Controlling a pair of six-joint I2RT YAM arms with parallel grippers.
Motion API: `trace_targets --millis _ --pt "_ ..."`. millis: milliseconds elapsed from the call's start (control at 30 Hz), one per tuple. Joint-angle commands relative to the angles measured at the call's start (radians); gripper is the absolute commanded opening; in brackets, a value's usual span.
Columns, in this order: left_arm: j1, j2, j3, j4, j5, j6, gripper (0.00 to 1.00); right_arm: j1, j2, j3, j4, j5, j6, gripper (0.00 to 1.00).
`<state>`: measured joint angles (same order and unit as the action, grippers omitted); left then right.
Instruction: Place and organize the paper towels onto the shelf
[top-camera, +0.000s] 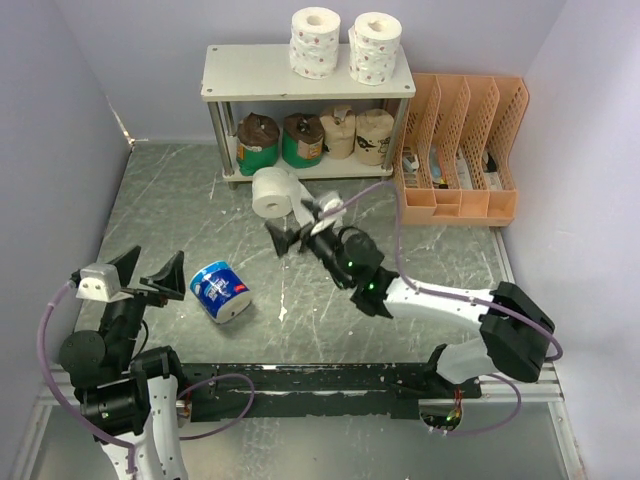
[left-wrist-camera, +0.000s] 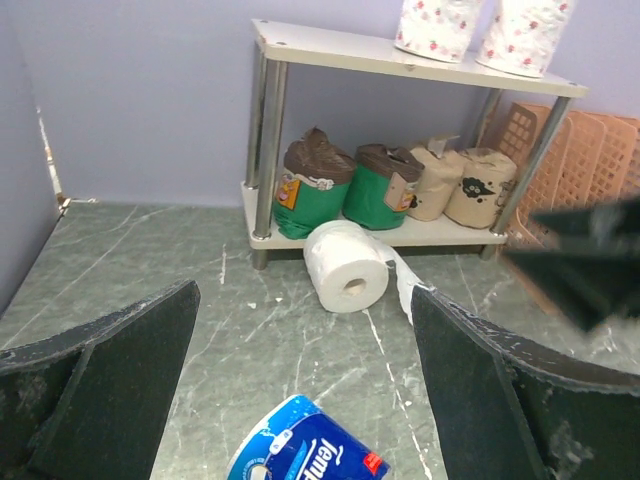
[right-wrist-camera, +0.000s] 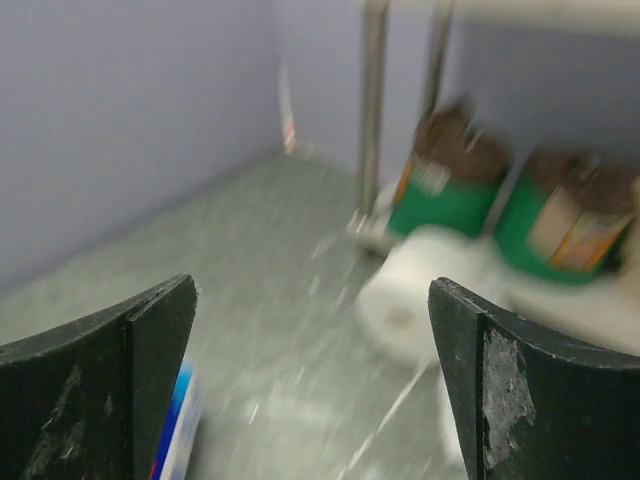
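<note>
You have two white rolls (top-camera: 315, 42) (top-camera: 376, 46) speckled with pink-red flowers on the shelf (top-camera: 262, 72), whose boards are pale beige and whose legs are silver. Below sit two green-wrapped rolls (top-camera: 258, 143) (top-camera: 302, 140) with brown tops and two tan rolls (top-camera: 339, 131) (top-camera: 374, 136), one bearing a black cartoon mark. The plain white roll (top-camera: 272, 191) and the blue-and-white wrapped roll (top-camera: 222, 291) lie on the grey-green tabletop (top-camera: 180, 200), which is veined in white. The file organizer (top-camera: 465, 150) is orange. Your left claw (top-camera: 148, 272) and right claw (top-camera: 303, 225) are black.

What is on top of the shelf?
Two patterned rolls stand on the shelf: the left roll and the right roll, toward the right. The board behind them is bare.
</note>
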<state>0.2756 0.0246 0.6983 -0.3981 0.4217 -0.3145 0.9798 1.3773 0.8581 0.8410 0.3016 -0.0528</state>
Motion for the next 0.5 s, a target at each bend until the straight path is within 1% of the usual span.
trace_targets --millis 0,67,133,233,333,467 --pt "0.011 0.019 0.022 -0.021 -0.09 -0.028 0.99 0.025 -0.038 -0.206 0.024 -0.136 0.329 1.0" --pt "0.011 0.03 0.022 -0.019 -0.094 -0.028 0.99 0.025 -0.045 -0.313 0.127 -0.237 0.422 1.0" --pt "0.011 0.062 0.024 -0.005 -0.061 -0.025 0.99 0.026 -0.031 -0.423 0.291 -0.317 0.489 1.0" --pt "0.009 0.094 0.036 -0.001 -0.009 -0.012 0.99 0.025 0.068 -0.532 0.515 -0.408 0.496 1.0" --pt "0.006 0.122 0.052 -0.017 -0.024 0.0 0.99 0.025 0.19 -0.563 0.642 -0.473 0.434 1.0" --pt "0.006 0.138 0.06 -0.034 -0.074 0.042 0.99 0.024 0.402 -0.521 0.782 -0.609 0.353 1.0"
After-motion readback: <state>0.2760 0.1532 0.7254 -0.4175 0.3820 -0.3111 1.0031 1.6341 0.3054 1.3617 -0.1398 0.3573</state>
